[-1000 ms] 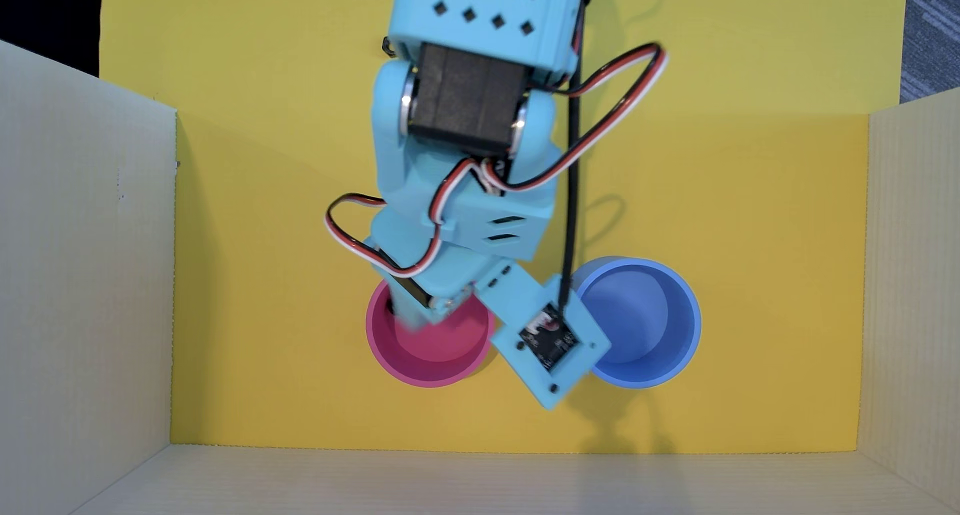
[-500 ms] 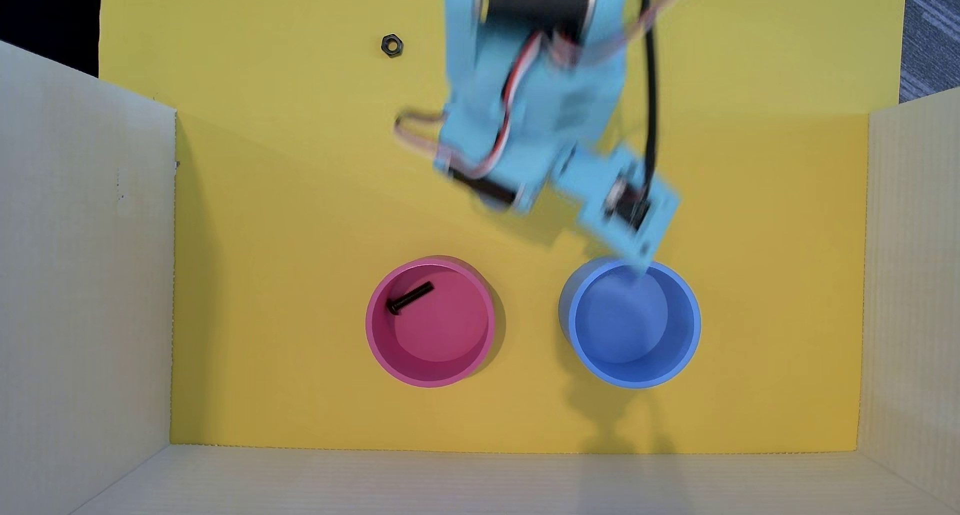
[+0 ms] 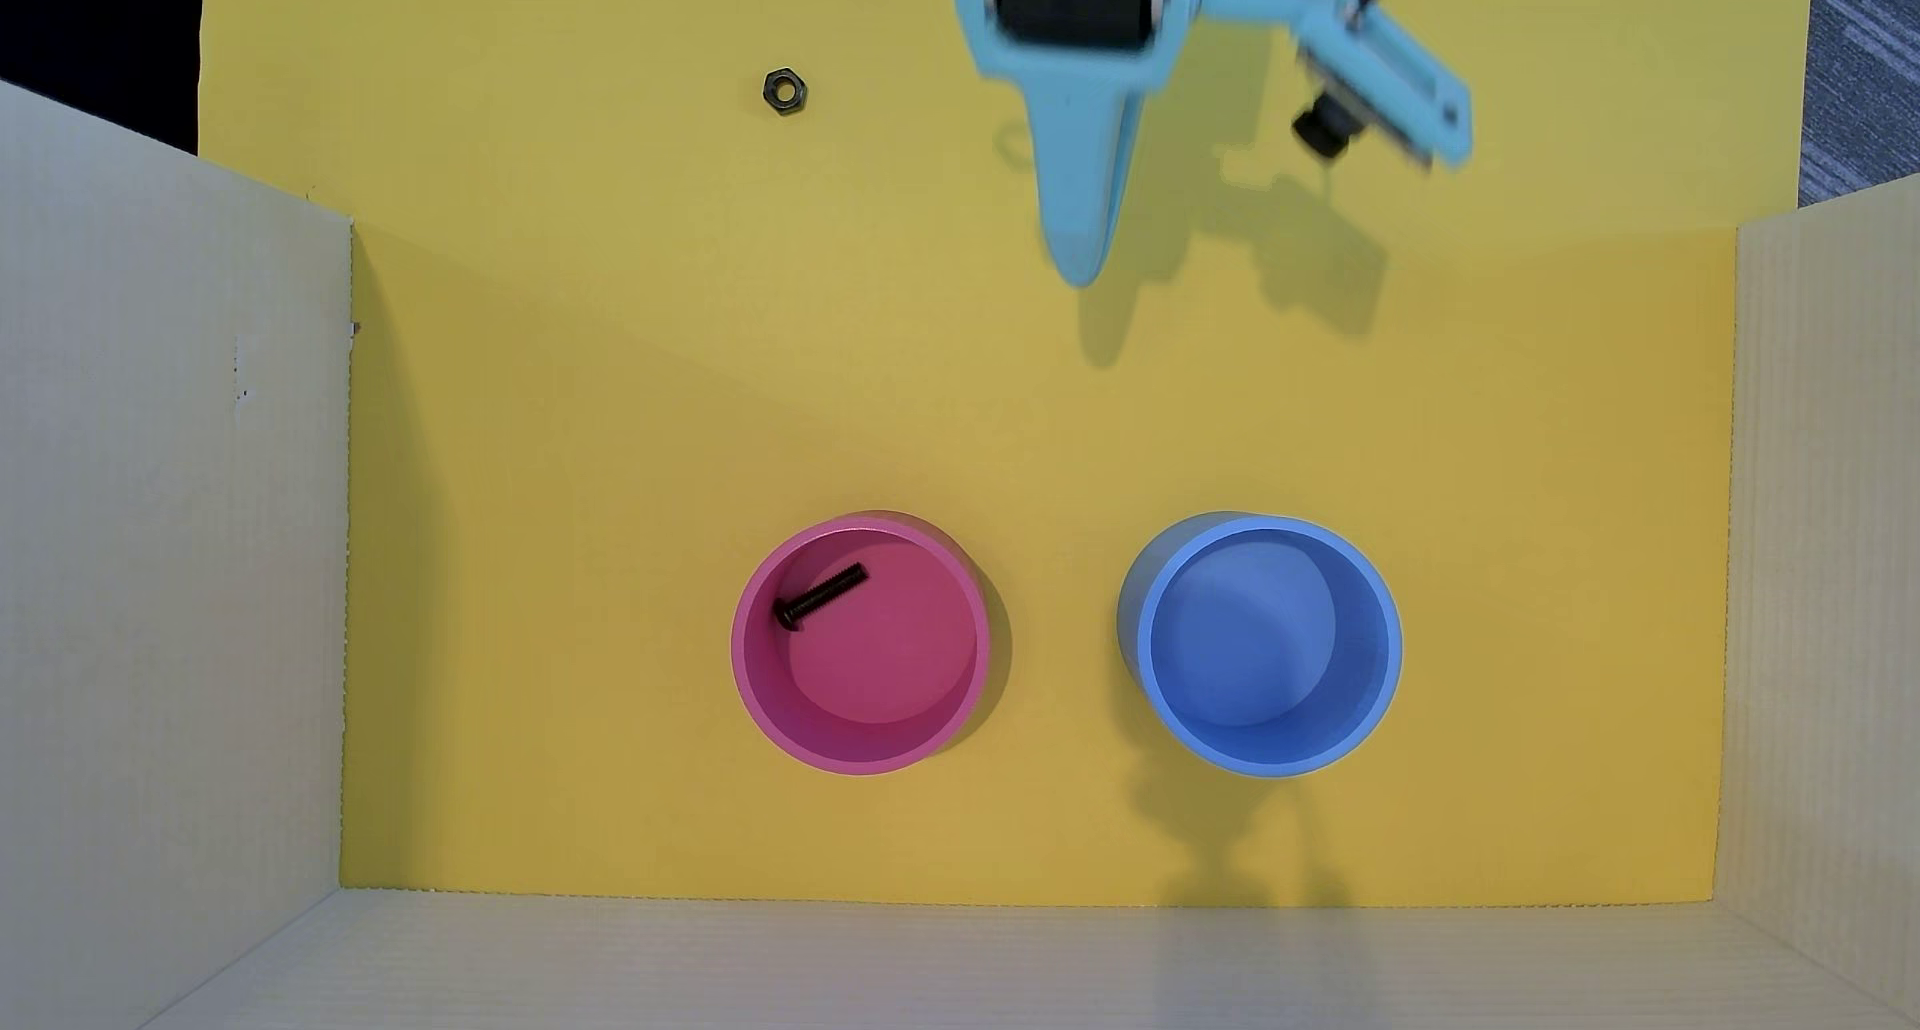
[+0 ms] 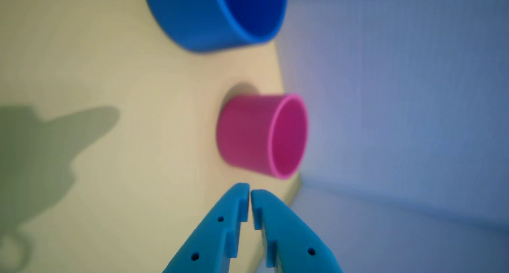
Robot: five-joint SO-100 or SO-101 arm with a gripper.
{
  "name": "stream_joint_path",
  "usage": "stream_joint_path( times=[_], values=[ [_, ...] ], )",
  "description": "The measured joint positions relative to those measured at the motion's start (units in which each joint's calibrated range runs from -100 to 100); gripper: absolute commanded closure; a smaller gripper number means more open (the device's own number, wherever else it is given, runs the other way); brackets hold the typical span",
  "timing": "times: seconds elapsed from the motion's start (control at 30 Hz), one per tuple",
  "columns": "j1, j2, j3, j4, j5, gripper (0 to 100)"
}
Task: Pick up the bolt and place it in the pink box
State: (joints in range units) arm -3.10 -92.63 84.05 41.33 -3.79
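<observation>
I see the bolt (image 3: 820, 596) lying inside the pink box (image 3: 750, 677), my gripper (image 4: 250, 193) is empty with fingers pressed together, so I judge only parking the arm remains.

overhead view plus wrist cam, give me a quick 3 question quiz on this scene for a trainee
1. True or false: the bolt lies inside the pink box.
2. Multiple choice: the hex nut sits a) in the blue container, b) on the yellow mat, c) between the fingertips of the gripper.
3. Fill in: in the wrist view the jaws are ____ with nothing between them.

Key
1. True; it rests near the upper-left wall in the overhead view.
2. b; it lies far from both containers, near the top edge.
3. Shut; the tips nearly touch.
</observation>
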Motion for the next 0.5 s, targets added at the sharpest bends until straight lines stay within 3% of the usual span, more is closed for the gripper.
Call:
stream_joint_path(
  times=[0.5],
  values=[
    [-6.8,-5.7,9.3,28.0,-0.3,99]
  ],
)
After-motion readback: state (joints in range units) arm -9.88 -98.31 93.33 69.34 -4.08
